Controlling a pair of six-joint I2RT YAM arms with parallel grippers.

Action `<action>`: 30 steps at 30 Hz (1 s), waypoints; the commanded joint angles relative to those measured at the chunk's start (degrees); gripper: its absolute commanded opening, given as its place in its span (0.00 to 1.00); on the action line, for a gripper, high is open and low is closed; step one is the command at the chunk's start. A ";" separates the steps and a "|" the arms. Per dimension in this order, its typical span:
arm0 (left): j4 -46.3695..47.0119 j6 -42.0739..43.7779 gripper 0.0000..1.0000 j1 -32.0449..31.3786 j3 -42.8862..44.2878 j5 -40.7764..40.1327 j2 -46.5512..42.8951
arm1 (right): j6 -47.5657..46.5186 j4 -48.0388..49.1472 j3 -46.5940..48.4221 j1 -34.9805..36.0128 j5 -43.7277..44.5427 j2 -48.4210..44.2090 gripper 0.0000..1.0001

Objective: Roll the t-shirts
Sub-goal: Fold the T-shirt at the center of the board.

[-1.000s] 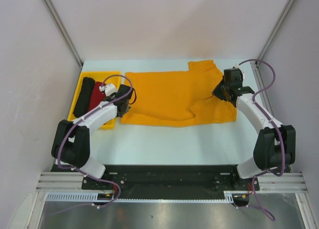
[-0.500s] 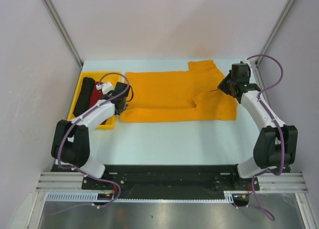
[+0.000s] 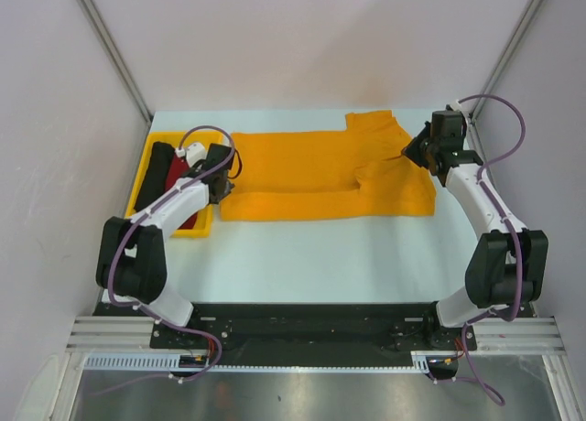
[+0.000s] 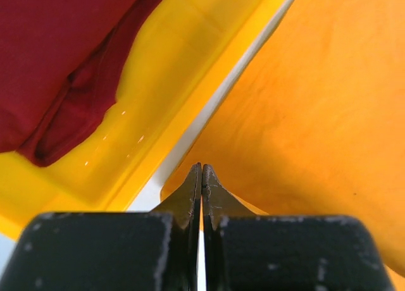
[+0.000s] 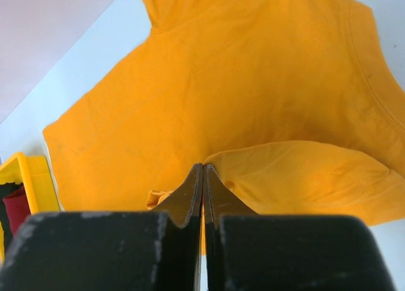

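Note:
A mustard-orange t-shirt lies spread flat across the back of the white table, neck end to the right. My left gripper is shut on its left near corner, beside the tray; in the left wrist view the pinched cloth shows at the jaw tips. My right gripper is shut on a raised fold of the shirt at the right end, where a sleeve flap bulges by the jaw tips. A dark red roll and a black roll lie in the tray.
The yellow plastic tray sits at the far left, its rim a narrow strip of table away from the shirt's edge. Pale walls with metal corner posts close in the back and sides. White table surface lies between the shirt and the arm bases.
Both grippers have moved toward the back of the table, pulling the shirt's near edge with them. The rumpled near edge now lies straighter and further from me.

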 commanded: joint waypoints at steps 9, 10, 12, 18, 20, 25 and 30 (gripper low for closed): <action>2.87 5.64 0.00 0.59 8.90 1.41 9.25 | -1.66 4.91 3.53 -2.06 -0.30 4.03 0.00; 2.95 5.64 0.00 0.67 9.08 1.41 9.69 | -1.57 5.09 3.45 -2.23 -0.47 4.81 0.00; 2.78 5.55 0.00 0.76 9.26 1.24 10.39 | -1.40 5.62 3.45 -2.59 -0.82 5.43 0.00; 2.78 5.64 0.00 1.46 8.82 0.71 10.74 | -1.31 5.54 3.53 -4.15 -0.30 6.93 0.00; 3.04 5.64 0.00 1.55 8.55 0.71 10.48 | -1.40 5.36 3.53 -4.34 -0.39 6.93 0.00; 3.13 5.64 0.00 1.82 8.12 0.80 9.96 | -1.66 4.66 3.53 -4.69 0.23 6.41 0.00; 3.92 6.69 0.00 1.99 8.73 1.76 10.65 | -1.57 5.53 3.53 -5.22 -1.00 6.58 0.00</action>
